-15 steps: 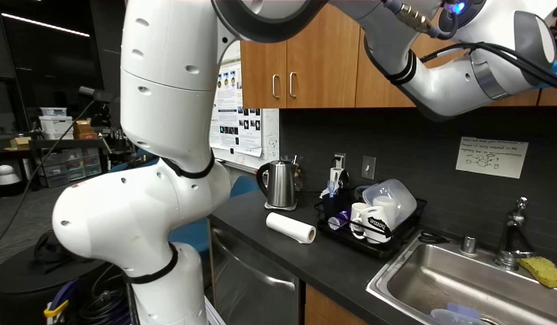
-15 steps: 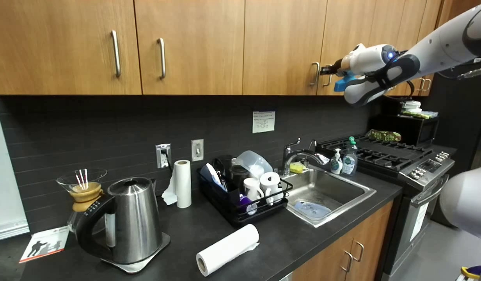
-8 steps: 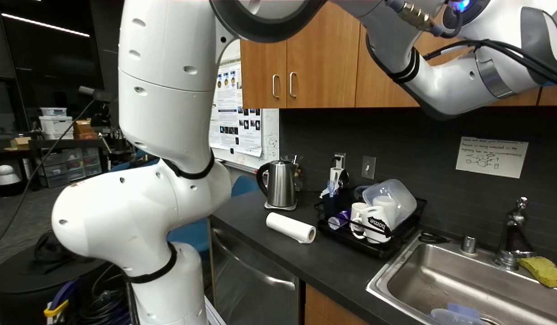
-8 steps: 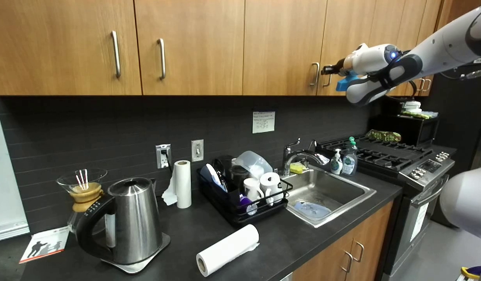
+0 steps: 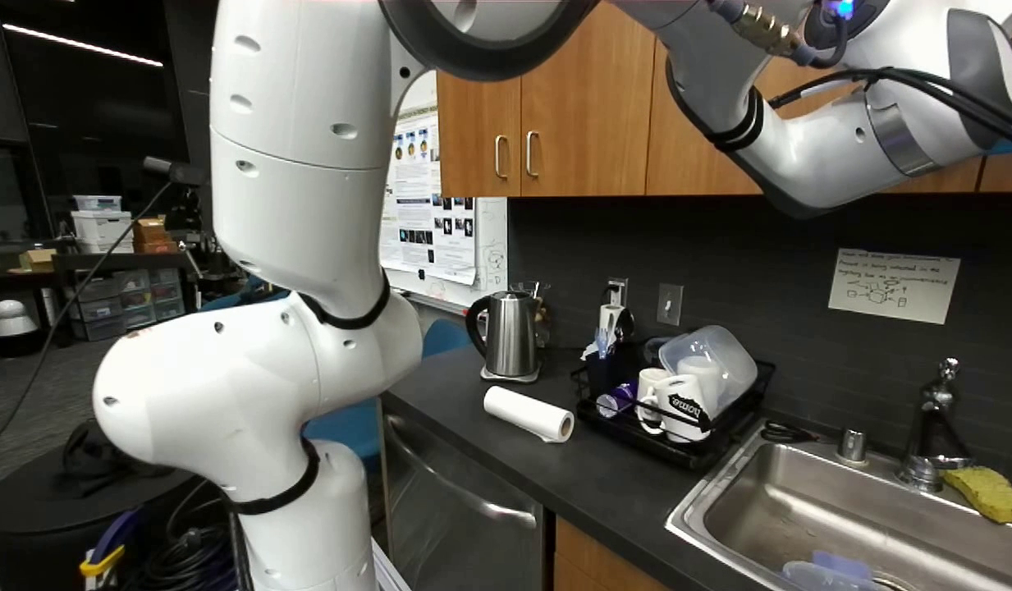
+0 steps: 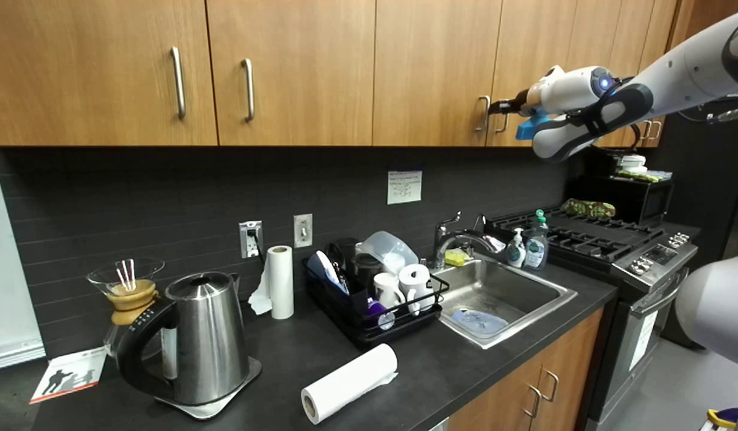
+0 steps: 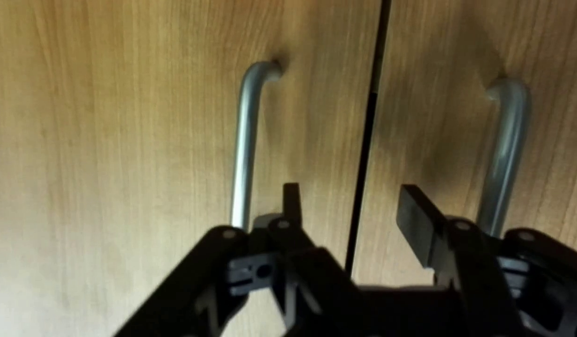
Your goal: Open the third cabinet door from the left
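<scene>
Spotter: How's the gripper [image 7: 349, 215] from where you sit?

Operator: Spread. In my wrist view the fingers [image 7: 292, 201] stand apart, and a dark seam [image 7: 361, 182] shows through the space between them.

Spotter: And the third cabinet door [image 6: 434, 72], counting from the left?

Operator: I've got it in an exterior view, closed, flush with the fourth door [image 6: 533, 48] beside it. Its handle [image 7: 245, 150] is on the left in my wrist view; the neighbouring handle [image 7: 505, 159], on the fourth door, is on the right, across the seam.

Spotter: Touching either one?

Operator: I can't tell. The tips of the fingers lie between the two handles in that view, but the gripper itself hides both lower ends from me.

Spotter: What's underneath?

Operator: Both exterior views give me the tabletop [image 6: 285, 353] with a kettle [image 6: 210, 341], a loaded dish rack [image 6: 333, 308] and a paper towel roll [image 6: 354, 380] lying on its side near the rack. The sink [image 6: 524, 319] is just beside the rack.
</scene>
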`<state>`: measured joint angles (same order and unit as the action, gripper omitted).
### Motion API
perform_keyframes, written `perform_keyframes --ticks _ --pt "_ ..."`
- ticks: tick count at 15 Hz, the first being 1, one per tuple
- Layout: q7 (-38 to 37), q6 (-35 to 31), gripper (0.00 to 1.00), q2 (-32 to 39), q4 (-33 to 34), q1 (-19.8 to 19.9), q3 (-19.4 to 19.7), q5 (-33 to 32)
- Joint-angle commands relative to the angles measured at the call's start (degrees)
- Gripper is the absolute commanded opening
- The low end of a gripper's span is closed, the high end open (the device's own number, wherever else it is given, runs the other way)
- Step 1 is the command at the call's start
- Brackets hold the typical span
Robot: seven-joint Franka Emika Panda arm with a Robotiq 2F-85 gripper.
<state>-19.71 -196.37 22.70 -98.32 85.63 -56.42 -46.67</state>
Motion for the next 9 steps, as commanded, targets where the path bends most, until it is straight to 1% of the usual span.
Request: perform_keyframes --ticks 1,2,3,4,5,8,9 --pt "0.5 1.78 0.27 4.14 0.9 4.52 -7.06 -5.99" --pt "0.76 1.98 0.2 5.18 0.82 5.5 -8.68 -7.42" --pt "1.18 2.5 0.1 6.56 0.95 6.41 -10.46 -8.97" --pt "1.41 3.12 0.03 7.75 0.85 7.46 -12.23 -10.45" --pt "1.61 3.68 0.0 8.67 0.79 8.23 -13.5 -11.51" --pt "1.82 5.08 0.0 10.22 0.43 10.43 -16.47 -13.06" --pt "1.51 4.96 0.0 9.75 0.24 10.9 -16.48 -12.65"
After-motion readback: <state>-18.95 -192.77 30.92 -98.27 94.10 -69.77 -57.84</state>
